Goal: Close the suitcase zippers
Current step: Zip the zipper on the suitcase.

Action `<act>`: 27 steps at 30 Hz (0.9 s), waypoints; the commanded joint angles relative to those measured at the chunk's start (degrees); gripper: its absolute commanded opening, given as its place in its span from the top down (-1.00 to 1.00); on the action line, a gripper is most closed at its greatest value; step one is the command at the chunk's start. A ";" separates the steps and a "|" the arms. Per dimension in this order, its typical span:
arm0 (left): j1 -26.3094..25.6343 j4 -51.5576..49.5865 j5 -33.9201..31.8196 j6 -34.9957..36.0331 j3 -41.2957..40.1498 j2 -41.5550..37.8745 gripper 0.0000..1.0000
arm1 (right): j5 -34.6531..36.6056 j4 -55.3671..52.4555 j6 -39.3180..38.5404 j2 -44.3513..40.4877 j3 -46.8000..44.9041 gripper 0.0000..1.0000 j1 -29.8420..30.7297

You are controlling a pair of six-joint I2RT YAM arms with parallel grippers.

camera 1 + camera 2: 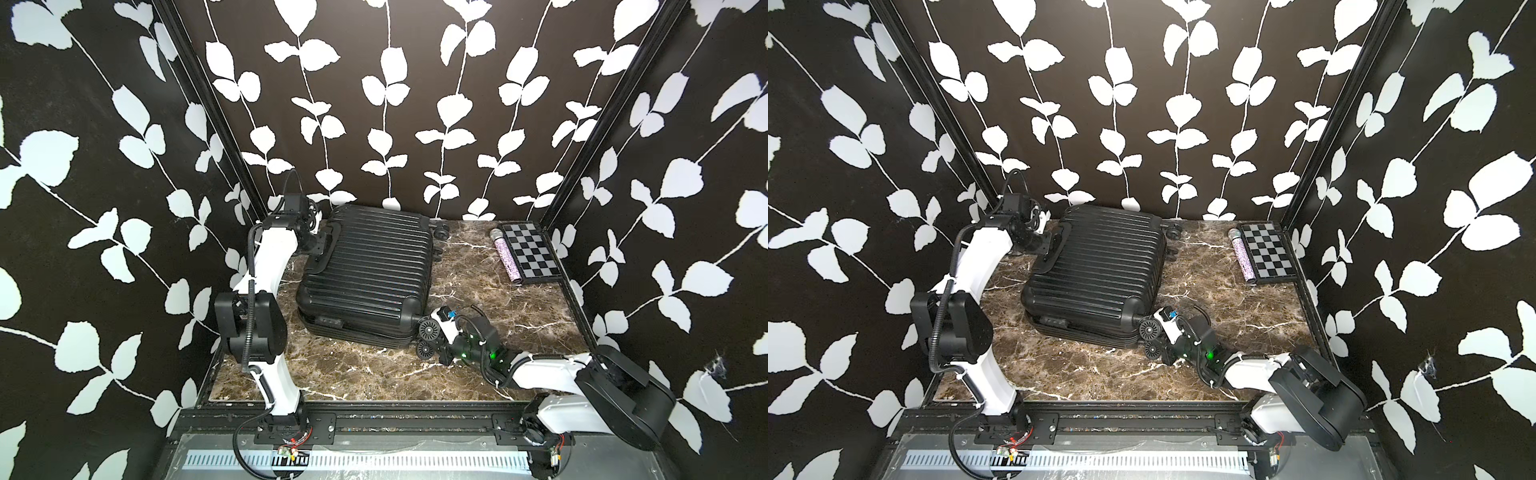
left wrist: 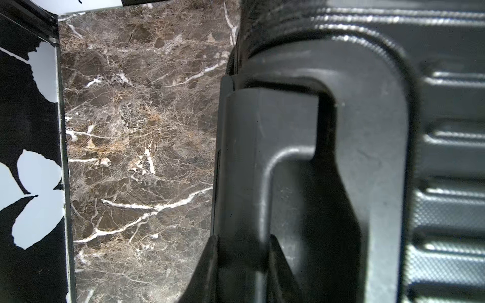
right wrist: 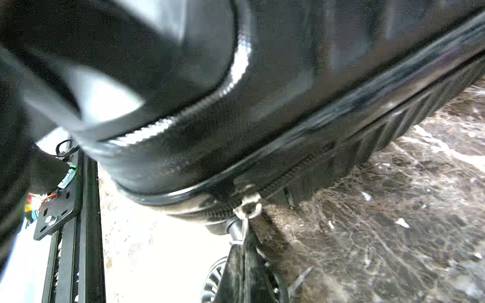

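The black ribbed suitcase (image 1: 365, 270) (image 1: 1096, 266) lies flat on the marble table in both top views, its two shells slightly apart along the near edge. At its far left end my left gripper (image 1: 322, 245) (image 2: 242, 237) is shut on the black handle (image 2: 262, 157), one finger on each side of the bar. My right gripper (image 1: 444, 351) (image 3: 245, 244) sits low at the near right corner by the wheels (image 1: 429, 331). It is shut on the silver zipper pull (image 3: 248, 203). The zipper track (image 3: 301, 168) runs along the seam, with smooth trim above it.
A folded checkerboard (image 1: 528, 253) and a glittery purple tube (image 1: 507, 262) lie at the back right corner. Bare marble (image 1: 498, 316) stretches to the right of the case. Patterned walls close in on three sides, and a black rail (image 1: 374, 419) runs along the front edge.
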 commanded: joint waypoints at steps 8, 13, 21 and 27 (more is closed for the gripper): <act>0.55 8.76 -3.54 -19.04 -12.67 -10.24 1.00 | 2.79 3.40 2.84 -0.27 0.36 1.00 3.10; 0.60 14.71 -3.68 -27.00 -22.41 -17.18 1.00 | 7.67 2.71 4.56 0.55 2.30 1.00 3.01; 0.46 21.35 1.42 -39.22 -32.98 -24.22 1.00 | 7.60 -5.89 4.36 0.87 7.41 1.00 -4.36; -0.19 24.30 4.00 -45.98 -35.42 -27.05 1.00 | 0.79 -9.22 0.53 3.47 11.86 1.00 -11.61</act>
